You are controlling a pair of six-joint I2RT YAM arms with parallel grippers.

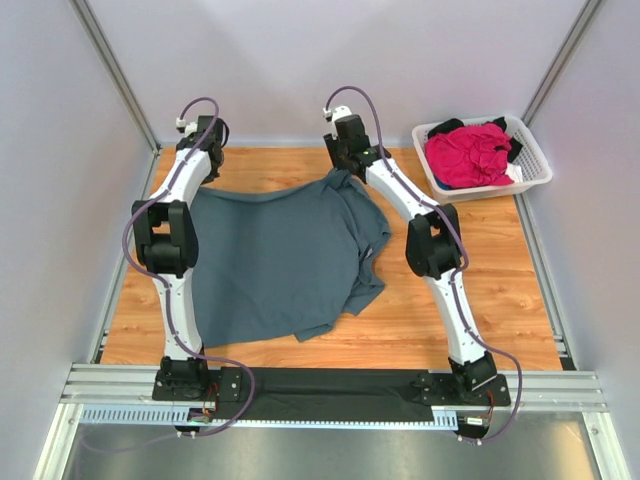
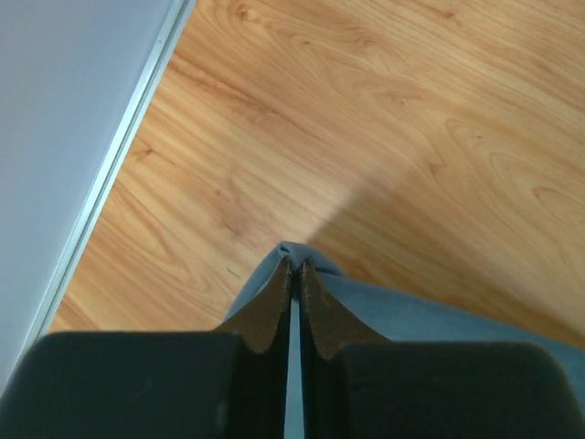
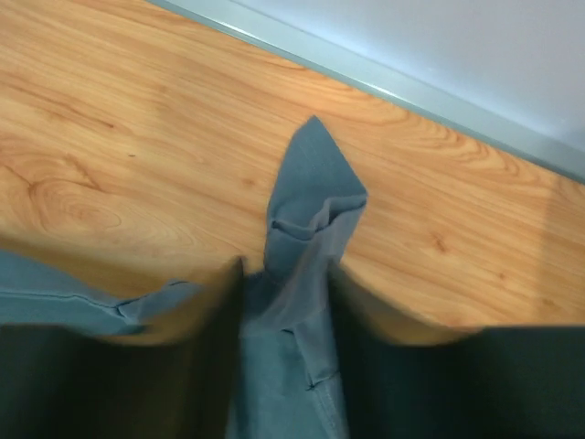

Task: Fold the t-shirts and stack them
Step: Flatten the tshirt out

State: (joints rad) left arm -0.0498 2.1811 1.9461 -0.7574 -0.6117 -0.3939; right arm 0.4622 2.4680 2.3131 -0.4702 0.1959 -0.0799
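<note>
Tapered left claw (image 2: pixel 294 268), limp slate t-shirt (image 1: pixel 270 262)

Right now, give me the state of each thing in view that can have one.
blue-grey t-shirt: unfolded on the table, right side rumpled, far edge pinched at one point.
left gripper: shut on the blue-grey t-shirt.
right gripper: partly open around the blue-grey t-shirt.
basket: upright, holding two shirts.
pink t-shirt: crumpled in the basket.
black t-shirt: crumpled in the basket.

One blue-grey t-shirt (image 1: pixel 280 265), one pink t-shirt (image 1: pixel 468 152), black cloth (image 1: pixel 446 127) uncountable, one basket (image 1: pixel 500 188), two arms: left arm (image 1: pixel 165 250), right arm (image 1: pixel 432 250).
</note>
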